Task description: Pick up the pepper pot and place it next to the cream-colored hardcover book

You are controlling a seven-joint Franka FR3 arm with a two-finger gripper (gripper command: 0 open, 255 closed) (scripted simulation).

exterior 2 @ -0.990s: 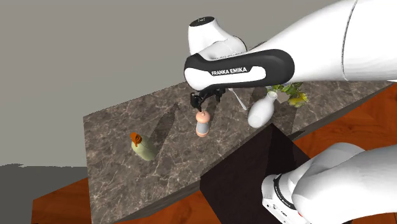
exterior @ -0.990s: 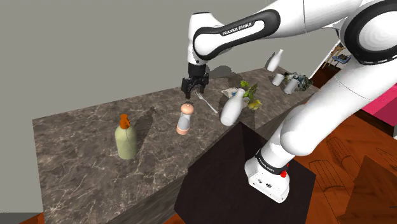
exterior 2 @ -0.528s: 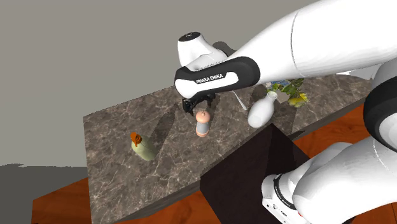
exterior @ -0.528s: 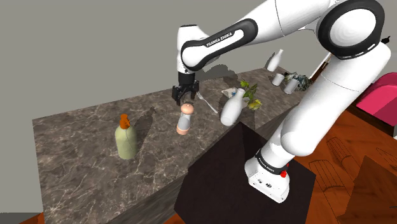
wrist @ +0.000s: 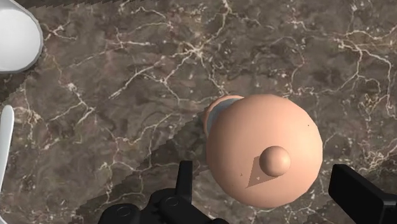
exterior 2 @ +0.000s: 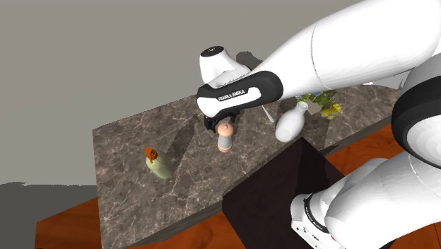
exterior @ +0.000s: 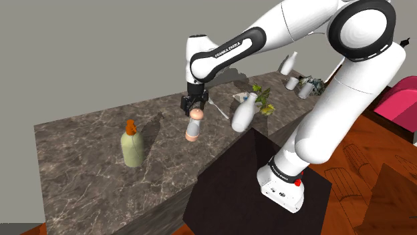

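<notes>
Claw (exterior: 194, 105) is spread, pointing straight down over the pepper pot (exterior: 194, 125). In the wrist view the two fingers (wrist: 185, 178) stand either side of the pot's round head (wrist: 264, 149), with a sliver of bench visible between each finger and the head, so nothing is pinched. Claw tips sit about level with the top of the pot.

Pepper pot: peach head and base, grey band in the middle. It stands upright on the dark veined bench (exterior: 80, 137), roughly mid-length and about halfway between the back edge and the edge where the stand (exterior: 240, 180) butts up. Same in the second exterior view: pot (exterior 2: 225, 137) on the bench (exterior 2: 127, 141), claw (exterior 2: 218, 123) right at its top.

Others on the bench:
- pale green bottle with an orange top (exterior: 132, 148), well apart from the pot, toward the far end away from the stand
- white vase (exterior: 243, 115), near the pot on the other side, close to the stand-side edge
- leafy green plant (exterior: 264, 99), just behind the vase
- two more white vessels (exterior: 289, 65) out near the far corner
</notes>
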